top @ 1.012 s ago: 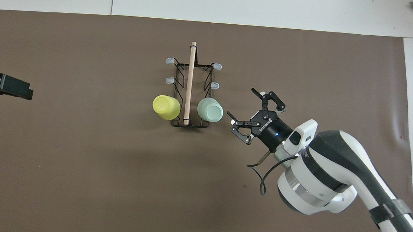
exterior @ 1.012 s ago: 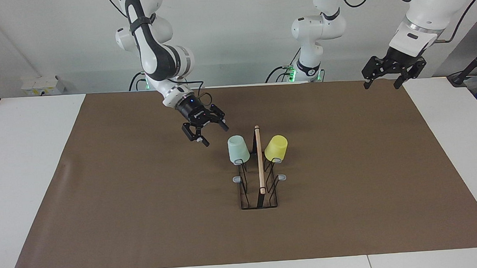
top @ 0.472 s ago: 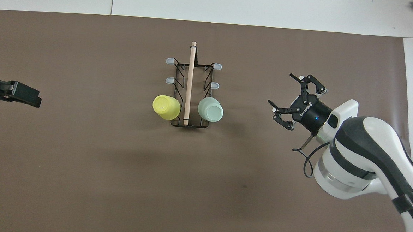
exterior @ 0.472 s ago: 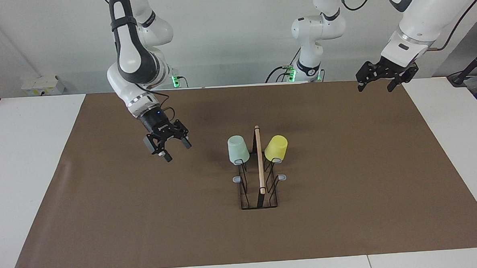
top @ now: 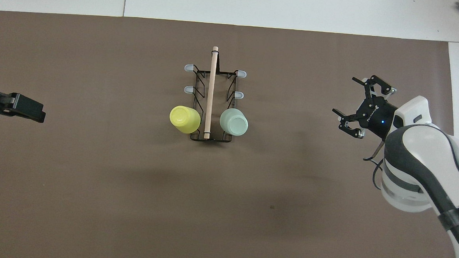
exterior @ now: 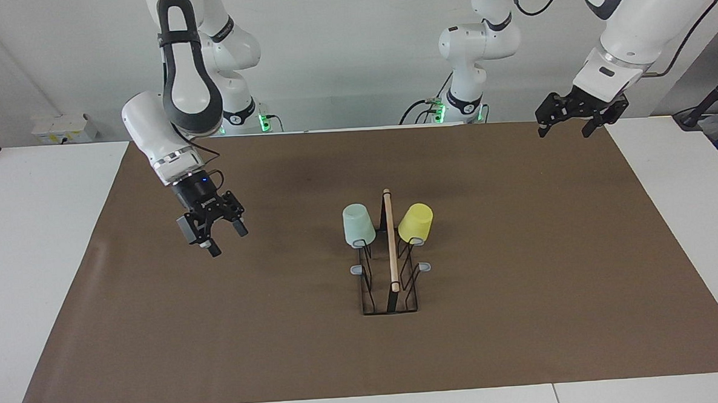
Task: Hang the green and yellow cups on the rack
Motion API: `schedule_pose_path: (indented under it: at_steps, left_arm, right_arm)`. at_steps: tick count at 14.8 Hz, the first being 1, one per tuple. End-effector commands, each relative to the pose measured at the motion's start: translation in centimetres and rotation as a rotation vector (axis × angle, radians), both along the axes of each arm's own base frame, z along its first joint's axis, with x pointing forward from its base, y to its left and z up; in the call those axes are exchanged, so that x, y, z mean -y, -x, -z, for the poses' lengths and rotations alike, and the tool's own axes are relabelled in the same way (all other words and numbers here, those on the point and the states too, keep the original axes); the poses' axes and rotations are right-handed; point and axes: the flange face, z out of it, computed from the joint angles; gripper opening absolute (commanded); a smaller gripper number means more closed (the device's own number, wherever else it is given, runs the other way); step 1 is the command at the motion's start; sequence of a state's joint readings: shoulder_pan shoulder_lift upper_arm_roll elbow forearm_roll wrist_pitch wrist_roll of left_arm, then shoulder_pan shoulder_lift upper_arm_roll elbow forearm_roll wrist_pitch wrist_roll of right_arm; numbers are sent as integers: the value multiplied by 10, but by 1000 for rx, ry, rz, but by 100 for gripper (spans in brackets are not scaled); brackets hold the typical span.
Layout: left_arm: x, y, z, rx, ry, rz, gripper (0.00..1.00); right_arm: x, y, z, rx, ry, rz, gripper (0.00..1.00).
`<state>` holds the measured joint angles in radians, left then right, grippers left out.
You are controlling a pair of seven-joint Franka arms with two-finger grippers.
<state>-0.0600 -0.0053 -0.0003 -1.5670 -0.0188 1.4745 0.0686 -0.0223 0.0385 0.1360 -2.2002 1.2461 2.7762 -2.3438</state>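
The black wire rack (exterior: 392,300) with its wooden rod (exterior: 391,242) stands mid-mat; it also shows in the overhead view (top: 211,92). The mint green cup (exterior: 358,224) (top: 233,121) and the yellow cup (exterior: 415,222) (top: 184,119) hang upside down on the rack's two prongs nearest to the robots, one on each side of the rod. My right gripper (exterior: 224,237) (top: 343,94) is open and empty, up over the mat toward the right arm's end. My left gripper (exterior: 564,134) is open and empty over the mat's edge at the left arm's end, where that arm waits.
A brown mat (exterior: 520,291) covers the white table (exterior: 39,239). Several grey-tipped prongs (top: 188,68) on the rack's part farther from the robots are bare. The two arms' bases stand at the robots' edge of the table.
My right gripper has drawn away from the green cup toward the right arm's end of the table, staying open. The left gripper shifted slightly. The cups and rack have not moved.
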Motion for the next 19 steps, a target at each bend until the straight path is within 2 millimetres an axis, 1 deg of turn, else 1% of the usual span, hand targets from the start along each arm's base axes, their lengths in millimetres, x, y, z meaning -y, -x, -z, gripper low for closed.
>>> schedule_pose_path:
  at_steps: [1,4,6,8,9,11,12,14,16,19]
  left_arm:
    - [-3,13,0,-8,-16,14,100]
    - [-4,15,3,-11,-16,17,100]
    - [-4,17,4,-15,-16,17,100]
    - [-5,17,5,-16,-17,11,100]
    - [-6,17,5,-16,-17,6,100]
    - [-7,17,4,-13,-17,6,100]
    - [-7,17,4,-15,-17,0,100]
    - [-7,17,4,-15,-17,0,100]
    - [-7,17,4,-15,-17,0,100]
    - [-8,17,4,-15,-17,-3,100]
  right_arm:
    - [21,-9,-4,-34,103,-33,100]
    - [34,-13,-11,-137,168,-72,100]
    - [45,-16,-22,-204,257,-59,100]
    - [44,-15,-35,-298,302,-13,100]
    - [41,-14,-45,-328,337,21,100]
    - [42,-8,-65,-398,412,166,100]
    - [41,-4,-77,-433,415,261,100]
    - [40,-1,-99,-512,365,462,100]
    - [37,-1,-123,-583,296,627,100]
    - [39,3,-158,-686,181,901,100]
